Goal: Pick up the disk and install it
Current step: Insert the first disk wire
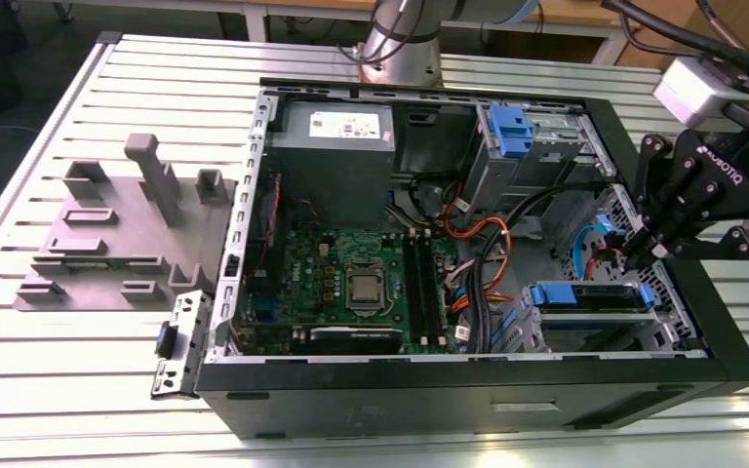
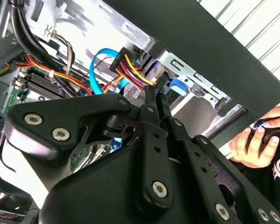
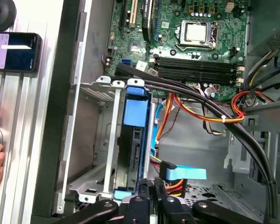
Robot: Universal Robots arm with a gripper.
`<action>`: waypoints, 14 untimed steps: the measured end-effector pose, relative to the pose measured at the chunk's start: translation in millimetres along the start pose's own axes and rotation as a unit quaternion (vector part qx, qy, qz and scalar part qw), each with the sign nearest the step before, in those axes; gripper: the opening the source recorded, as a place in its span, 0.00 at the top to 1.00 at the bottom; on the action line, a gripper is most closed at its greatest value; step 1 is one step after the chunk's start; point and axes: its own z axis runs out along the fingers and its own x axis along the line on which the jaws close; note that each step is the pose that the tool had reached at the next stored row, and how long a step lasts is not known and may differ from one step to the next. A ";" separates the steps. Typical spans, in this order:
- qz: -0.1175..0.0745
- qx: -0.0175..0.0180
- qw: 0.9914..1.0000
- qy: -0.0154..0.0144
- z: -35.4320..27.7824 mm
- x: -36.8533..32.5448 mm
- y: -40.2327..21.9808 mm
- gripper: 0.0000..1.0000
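The black multi-link gripper [image 1: 646, 246] is seen at the right of the exterior view, lowered over the right edge of the open black computer case [image 1: 479, 385]. Its fingers [image 2: 151, 109] are pressed together with nothing between them. The blue-framed silver disk [image 1: 592, 295] is seated in the metal drive cage [image 3: 107, 140] at the case's lower right, just below the gripper. A person's hand [image 2: 254, 142] rests at the right of the second wrist view.

Matt black plastic end effector [image 1: 635, 255], blue plastic-edged disk [image 3: 136, 140], ribbed metal table [image 1: 36, 351]
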 end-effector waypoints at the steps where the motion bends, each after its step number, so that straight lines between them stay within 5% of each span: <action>1: 0.000 0.000 1.000 0.000 0.3 1.5 0.8 0.84; 7: 0.000 0.001 1.000 -0.001 5.0 6.5 9.9 0.84; 14: 0.000 0.002 1.000 -0.001 10.9 12.6 13.6 0.84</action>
